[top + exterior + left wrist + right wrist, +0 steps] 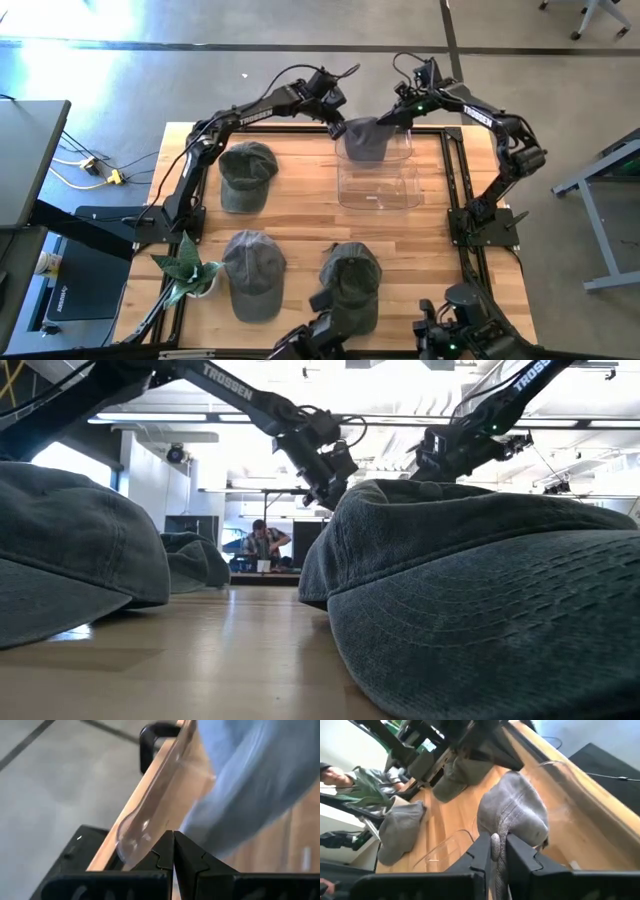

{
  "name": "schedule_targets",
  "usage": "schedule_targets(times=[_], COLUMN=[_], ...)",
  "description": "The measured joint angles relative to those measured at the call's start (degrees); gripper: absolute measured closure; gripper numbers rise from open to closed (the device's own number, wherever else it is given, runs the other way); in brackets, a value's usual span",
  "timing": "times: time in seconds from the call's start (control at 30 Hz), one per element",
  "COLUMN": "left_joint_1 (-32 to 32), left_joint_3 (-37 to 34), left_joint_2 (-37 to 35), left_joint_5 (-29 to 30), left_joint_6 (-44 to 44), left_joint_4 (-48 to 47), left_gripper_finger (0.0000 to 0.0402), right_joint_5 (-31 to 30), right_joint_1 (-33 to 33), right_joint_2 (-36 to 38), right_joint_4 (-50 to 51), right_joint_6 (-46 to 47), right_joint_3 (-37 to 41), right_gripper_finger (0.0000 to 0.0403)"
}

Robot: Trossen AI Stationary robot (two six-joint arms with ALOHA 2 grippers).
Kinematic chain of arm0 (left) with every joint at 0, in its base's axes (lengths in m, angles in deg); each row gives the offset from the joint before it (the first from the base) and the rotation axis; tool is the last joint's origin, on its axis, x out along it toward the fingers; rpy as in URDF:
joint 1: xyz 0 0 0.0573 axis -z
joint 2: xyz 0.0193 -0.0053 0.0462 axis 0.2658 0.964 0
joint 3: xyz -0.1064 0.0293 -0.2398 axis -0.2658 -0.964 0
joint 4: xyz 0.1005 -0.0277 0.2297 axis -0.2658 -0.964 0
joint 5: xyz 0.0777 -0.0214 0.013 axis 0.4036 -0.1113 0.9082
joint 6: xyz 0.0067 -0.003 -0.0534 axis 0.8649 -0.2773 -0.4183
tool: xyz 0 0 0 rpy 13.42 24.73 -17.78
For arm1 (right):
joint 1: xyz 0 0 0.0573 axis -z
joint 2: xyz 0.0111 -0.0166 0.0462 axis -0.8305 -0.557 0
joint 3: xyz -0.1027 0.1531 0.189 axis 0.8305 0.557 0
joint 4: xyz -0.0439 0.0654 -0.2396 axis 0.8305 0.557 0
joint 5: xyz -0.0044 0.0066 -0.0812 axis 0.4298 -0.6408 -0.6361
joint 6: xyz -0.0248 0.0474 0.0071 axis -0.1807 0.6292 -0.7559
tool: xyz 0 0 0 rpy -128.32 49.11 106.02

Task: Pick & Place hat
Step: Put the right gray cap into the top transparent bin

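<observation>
So the big wooden table fills the middle of the overhead frame, with three dark caps lying flat on it: one at centre left, one at lower left and one at lower centre. In the upper middle sits a clear plastic bin, and the hat that matters hangs right over its far rim, gray and drooping. The right gripper has a fold of that hat pinched between nearly closed fingers, clear as day in its wrist cam. The left gripper is just beside it at the bin's upper left, fingers pressed together on nothing. If you ask me, the trick now is lowering the hat fully inside the walls before letting go, since the brim could snag the rim and flop out.
</observation>
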Motion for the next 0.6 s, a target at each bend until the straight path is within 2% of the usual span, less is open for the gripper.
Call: schedule_targets(times=[0.17, 0.33, 0.6], left_joint_1=[0.0, 0.5, 3.5], left_joint_3=[0.0, 0.0, -0.2], left_joint_2=[-0.9, -0.8, 2.2], left_joint_5=[1.1, -0.1, -2.0], left_joint_6=[0.4, 0.1, 5.6], left_joint_4=[0.5, 0.0, 6.5], left_gripper_finger=[0.0401, 0.0401, 0.0401], right_joint_5=[-0.3, -1.0, -0.9], right_joint_1=[0.8, 0.8, 0.6], right_joint_2=[0.8, 0.8, 0.8], right_joint_4=[0.8, 3.2, 3.7], right_joint_6=[0.1, -0.2, -1.4], right_joint_3=[0.0, 0.0, 0.0], right_gripper_finger=[0.0374, 0.0351, 0.0371])
